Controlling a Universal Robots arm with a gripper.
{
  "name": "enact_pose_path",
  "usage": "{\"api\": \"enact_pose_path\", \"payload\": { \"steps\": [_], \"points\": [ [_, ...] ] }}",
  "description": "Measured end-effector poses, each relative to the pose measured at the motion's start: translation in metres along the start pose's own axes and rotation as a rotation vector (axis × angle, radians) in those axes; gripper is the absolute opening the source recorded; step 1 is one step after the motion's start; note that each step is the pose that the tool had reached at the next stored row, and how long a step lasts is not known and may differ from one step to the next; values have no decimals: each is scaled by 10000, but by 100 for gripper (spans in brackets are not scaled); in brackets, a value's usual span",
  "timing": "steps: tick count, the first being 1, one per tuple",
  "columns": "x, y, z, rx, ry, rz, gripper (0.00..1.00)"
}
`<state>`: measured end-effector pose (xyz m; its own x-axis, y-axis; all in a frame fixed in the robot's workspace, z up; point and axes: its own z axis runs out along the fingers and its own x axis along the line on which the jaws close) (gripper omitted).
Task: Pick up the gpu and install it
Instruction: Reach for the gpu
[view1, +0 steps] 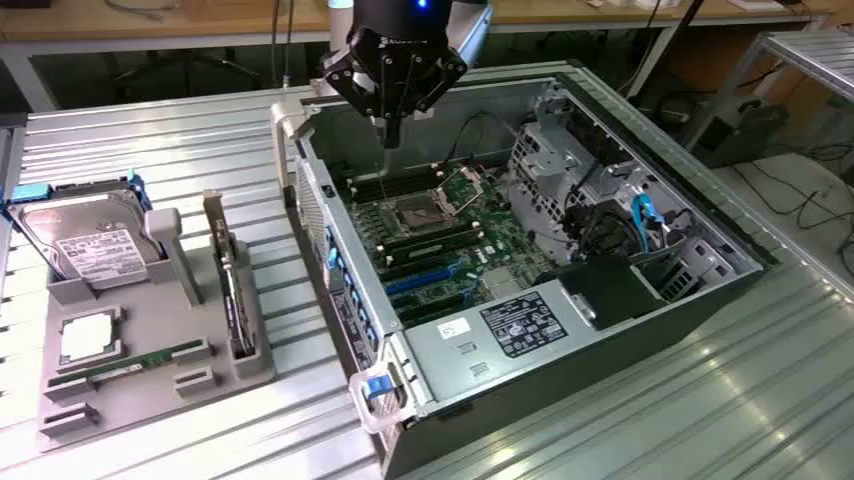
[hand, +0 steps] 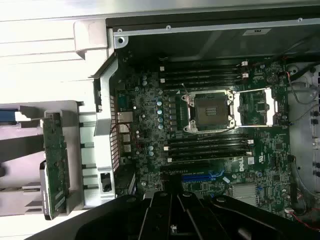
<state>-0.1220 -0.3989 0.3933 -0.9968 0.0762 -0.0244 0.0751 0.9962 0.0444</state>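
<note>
We've got the gripper (view1: 390, 140) hanging over the open case (view1: 534, 400), jaws together, empty. The gpu (view1: 236, 295) sits in the gray tray (view1: 260, 365).

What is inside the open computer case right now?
A motherboard with an open CPU socket, blue slots and cables. The gpu stands outside, in the grey tray. Whatever lies beneath the board is covered.

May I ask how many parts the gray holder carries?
4: gpu upright on the case side; hard drive at one end; chip beside it; memory stick past the chip.
</note>
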Motion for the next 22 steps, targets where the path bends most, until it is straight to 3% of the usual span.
{"api": "enact_pose_path", "payload": {
  "steps": [14,22],
  "points": [
    [7,-6,-1,1,0,1,11],
    [253,-125,-12,-1,-4,0,11]
  ]
}}
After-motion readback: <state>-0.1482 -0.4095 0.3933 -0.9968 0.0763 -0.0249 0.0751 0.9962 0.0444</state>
